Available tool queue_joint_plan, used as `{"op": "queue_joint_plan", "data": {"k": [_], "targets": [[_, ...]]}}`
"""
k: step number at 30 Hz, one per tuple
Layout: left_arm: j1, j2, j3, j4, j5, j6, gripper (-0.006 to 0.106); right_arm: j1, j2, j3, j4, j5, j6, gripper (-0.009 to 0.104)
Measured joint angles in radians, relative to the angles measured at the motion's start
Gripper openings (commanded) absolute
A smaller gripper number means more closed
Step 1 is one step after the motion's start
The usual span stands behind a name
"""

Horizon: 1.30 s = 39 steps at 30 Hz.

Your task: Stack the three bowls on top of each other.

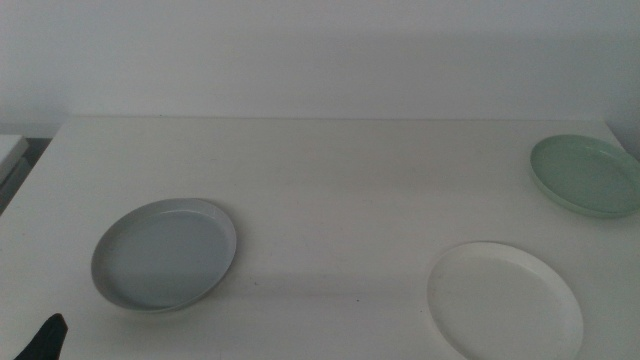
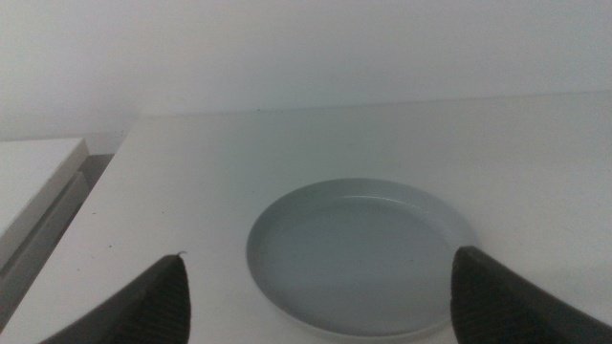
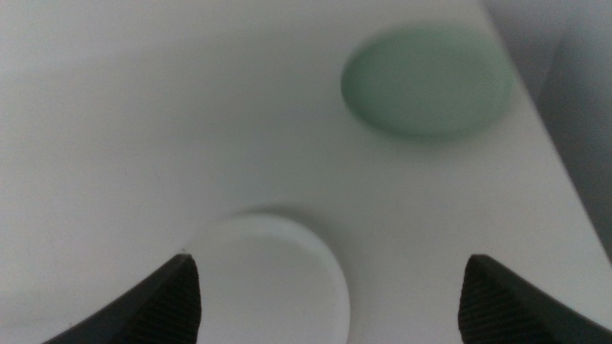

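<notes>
Three bowls lie apart on the white table [image 1: 330, 190]. The light grey-blue bowl [image 1: 165, 253] sits at the front left, the white bowl [image 1: 505, 300] at the front right, and the pale mint green bowl [image 1: 587, 175] at the far right edge. My left gripper [image 2: 320, 296] stands open just short of the grey-blue bowl [image 2: 359, 253]; in the middle view only a dark tip of the left gripper [image 1: 45, 340] shows at the bottom left corner. My right gripper [image 3: 330, 301] is open above the white bowl [image 3: 273, 277], with the green bowl [image 3: 426, 81] farther off. The right arm is out of the middle view.
A pale wall [image 1: 320, 50] rises behind the table. A second white surface [image 2: 38, 182] stands beside the table's left edge, with a dark gap between them. The green bowl lies close to the table's right edge.
</notes>
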Motion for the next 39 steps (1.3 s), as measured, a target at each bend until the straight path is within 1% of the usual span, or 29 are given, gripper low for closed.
{"op": "queue_joint_plan", "data": {"k": [4,10,15,17,21,24,28,34,37,39], "targets": [[0.0,0.0,0.0,0.0,0.0,0.0,0.094,0.0,0.142,-0.116,0.013,0.083,0.012,0.093],[0.0,0.0,0.0,0.0,0.0,0.0,0.094,0.0,0.277,-0.153,0.035,0.09,0.016,0.093],[0.0,0.0,0.0,0.0,0.0,0.0,0.094,0.0,0.431,-0.154,0.112,0.125,-0.054,0.093],[0.0,0.0,0.0,0.0,0.0,0.0,0.094,0.0,0.51,-0.154,0.127,0.138,-0.079,0.093],[0.0,0.0,0.0,0.0,0.0,0.0,0.094,0.0,0.652,-0.154,0.131,0.142,-0.105,0.093],[0.0,0.0,0.0,0.0,0.0,0.0,0.094,0.0,0.744,-0.154,0.131,0.113,-0.112,0.092],[0.0,0.0,0.0,0.0,0.0,0.0,0.094,0.0,0.848,-0.154,0.133,0.049,-0.115,0.087],[0.0,0.0,0.0,0.0,0.0,0.0,0.094,0.0,0.979,-0.154,0.137,-0.032,-0.109,0.074],[0.0,0.0,0.0,0.0,0.0,0.0,0.094,0.0,1.035,-0.154,0.137,-0.045,-0.108,0.068],[0.0,0.0,0.0,0.0,0.0,0.0,0.094,0.0,1.066,-0.154,0.139,-0.049,-0.106,0.062]]}}
